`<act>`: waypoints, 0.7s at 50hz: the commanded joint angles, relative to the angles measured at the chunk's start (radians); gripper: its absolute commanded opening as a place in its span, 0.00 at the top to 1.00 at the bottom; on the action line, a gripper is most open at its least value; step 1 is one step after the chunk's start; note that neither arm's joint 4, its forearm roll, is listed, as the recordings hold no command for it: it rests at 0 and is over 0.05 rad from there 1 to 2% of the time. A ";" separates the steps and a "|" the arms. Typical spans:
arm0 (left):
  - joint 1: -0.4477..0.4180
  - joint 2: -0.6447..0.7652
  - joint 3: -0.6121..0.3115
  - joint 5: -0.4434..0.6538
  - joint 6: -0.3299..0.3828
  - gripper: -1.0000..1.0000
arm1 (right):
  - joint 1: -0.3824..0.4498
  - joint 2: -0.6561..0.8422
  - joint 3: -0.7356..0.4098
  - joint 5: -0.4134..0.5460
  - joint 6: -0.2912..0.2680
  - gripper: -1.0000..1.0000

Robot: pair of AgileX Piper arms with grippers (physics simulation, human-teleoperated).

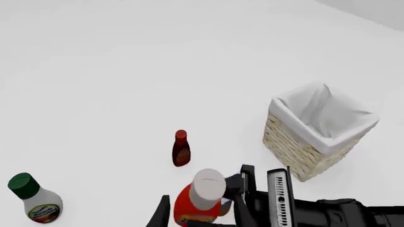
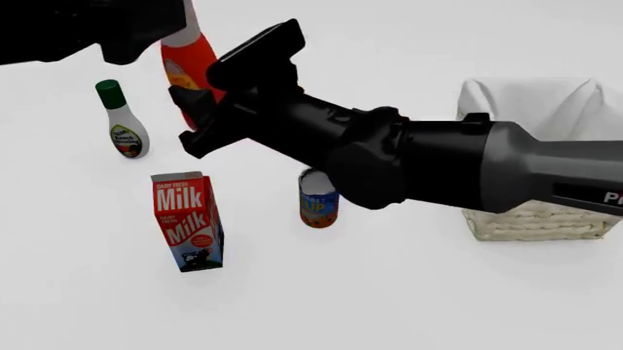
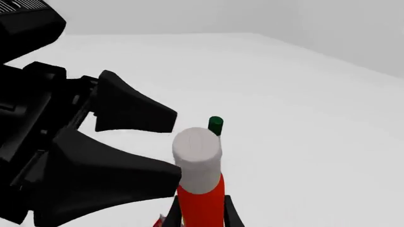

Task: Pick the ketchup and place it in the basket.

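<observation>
The ketchup [image 2: 183,62] stands upright between both grippers; its whitish cap shows in the left wrist view [image 1: 207,187] and the right wrist view [image 3: 197,158]. My right gripper [image 2: 192,120] is shut on the ketchup's lower body, and its thin fingers [image 3: 228,210] press both sides of the red body. My left gripper [image 1: 198,218] is open, with its fingers [image 3: 129,111] spread beside the cap. The ketchup's base is hidden behind the right gripper. The basket [image 2: 530,219] stands at the right, also seen in the left wrist view [image 1: 303,146].
A milk carton [image 2: 188,222] and a small can [image 2: 317,200] stand in front of the grippers. A white bottle with a green cap [image 2: 122,124] is at the left. A slim dark-red bottle [image 1: 181,149] stands beyond the ketchup.
</observation>
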 commanded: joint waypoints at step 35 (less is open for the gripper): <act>0.160 -0.177 0.096 -0.038 -0.110 0.00 | -0.222 -0.189 0.062 0.056 0.066 1.00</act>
